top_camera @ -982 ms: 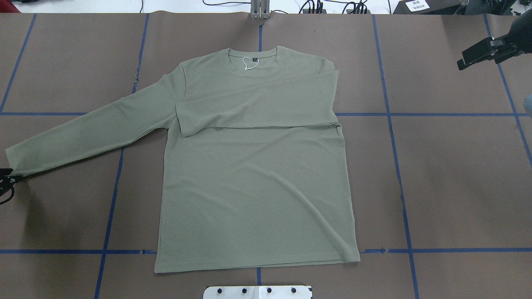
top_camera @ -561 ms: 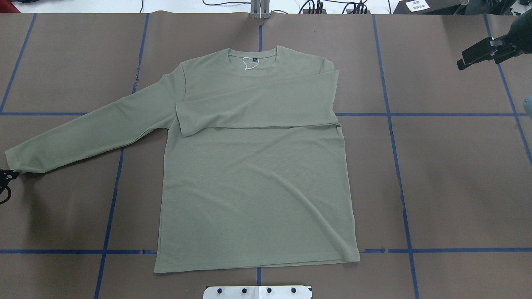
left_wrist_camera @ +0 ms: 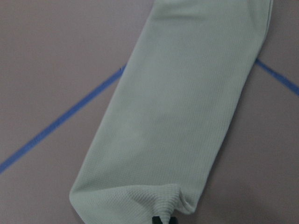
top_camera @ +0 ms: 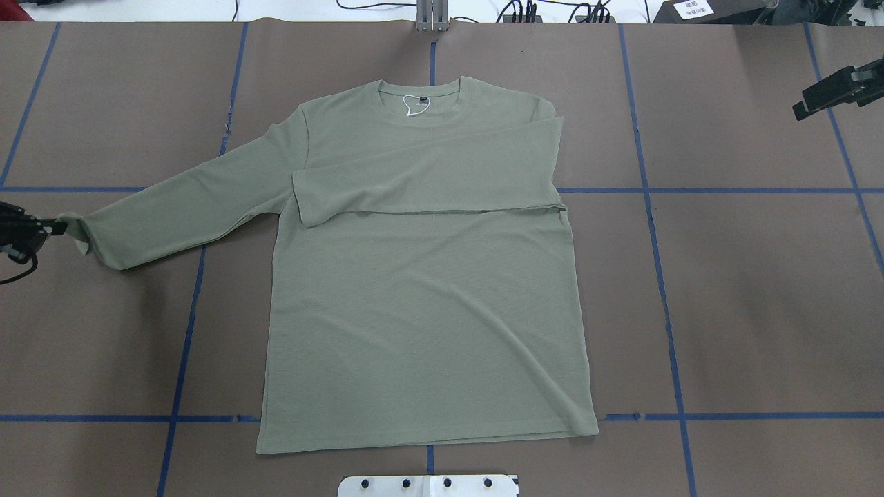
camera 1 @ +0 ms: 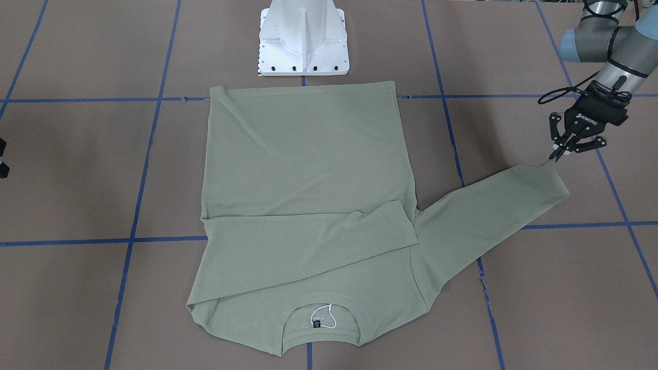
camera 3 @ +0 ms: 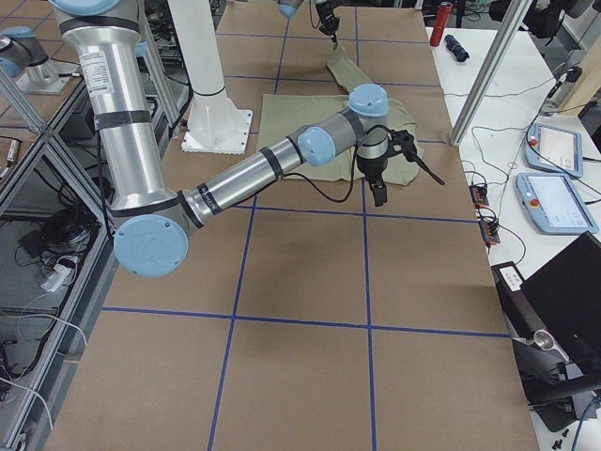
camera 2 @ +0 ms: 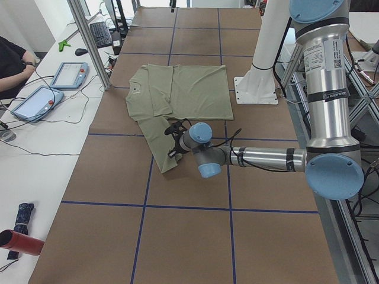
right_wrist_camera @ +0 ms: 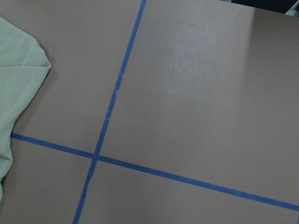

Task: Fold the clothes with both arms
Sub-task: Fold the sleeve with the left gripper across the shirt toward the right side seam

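Note:
The sage-green long-sleeved shirt [top_camera: 421, 310] lies flat on the brown table, neck [top_camera: 418, 93] at the far side. One sleeve [top_camera: 428, 179] is folded across the chest. The other sleeve [top_camera: 179, 207] stretches out to the overhead view's left. My left gripper [top_camera: 50, 226] is shut on that sleeve's cuff [top_camera: 76, 235] and holds it slightly raised; the front-facing view shows the left gripper [camera 1: 555, 156] pinching the cuff corner. In the left wrist view the cuff [left_wrist_camera: 135, 198] bunches at the bottom edge. My right gripper [top_camera: 801, 102] hovers open over bare table, far from the shirt.
The white pedestal base [camera 1: 303, 41] stands just behind the shirt's hem. Blue tape lines [top_camera: 649, 190] grid the table. A metal post [top_camera: 431, 17] stands at the far edge. A side table with tablets [camera 2: 68, 74] and a seated person [camera 2: 12, 65] lies beyond.
My left gripper has carried the cuff away from the robot and toward the shirt's body, so the outstretched sleeve now looks shorter. My right gripper has drawn further toward the right edge.

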`<action>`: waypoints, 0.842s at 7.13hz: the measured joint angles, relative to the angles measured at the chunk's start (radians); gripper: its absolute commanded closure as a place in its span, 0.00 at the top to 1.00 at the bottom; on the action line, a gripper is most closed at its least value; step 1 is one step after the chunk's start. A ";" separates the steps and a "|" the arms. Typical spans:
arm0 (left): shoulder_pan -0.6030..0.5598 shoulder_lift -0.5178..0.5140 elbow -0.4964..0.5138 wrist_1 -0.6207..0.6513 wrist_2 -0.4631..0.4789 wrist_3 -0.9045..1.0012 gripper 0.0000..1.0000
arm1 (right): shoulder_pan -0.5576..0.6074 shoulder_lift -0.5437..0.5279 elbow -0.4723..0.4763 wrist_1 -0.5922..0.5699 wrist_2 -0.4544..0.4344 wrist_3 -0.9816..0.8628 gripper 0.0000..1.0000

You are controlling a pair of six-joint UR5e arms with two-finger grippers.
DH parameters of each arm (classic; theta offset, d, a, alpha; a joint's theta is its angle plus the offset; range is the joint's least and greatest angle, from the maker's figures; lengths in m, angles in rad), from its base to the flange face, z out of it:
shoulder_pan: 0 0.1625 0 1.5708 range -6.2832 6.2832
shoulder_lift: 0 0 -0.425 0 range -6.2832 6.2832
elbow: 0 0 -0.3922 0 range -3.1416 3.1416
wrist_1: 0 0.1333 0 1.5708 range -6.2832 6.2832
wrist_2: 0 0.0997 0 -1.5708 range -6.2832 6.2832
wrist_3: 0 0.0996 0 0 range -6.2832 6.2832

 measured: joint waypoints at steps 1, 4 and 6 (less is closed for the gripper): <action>-0.029 -0.094 -0.010 0.067 -0.035 -0.029 0.00 | 0.030 -0.025 -0.002 -0.002 0.009 -0.057 1.00; -0.036 -0.467 -0.027 0.398 -0.065 -0.241 0.00 | 0.091 -0.086 -0.023 -0.003 0.043 -0.184 1.00; 0.036 -0.722 0.005 0.574 -0.043 -0.442 0.00 | 0.112 -0.108 -0.028 -0.001 0.054 -0.209 1.00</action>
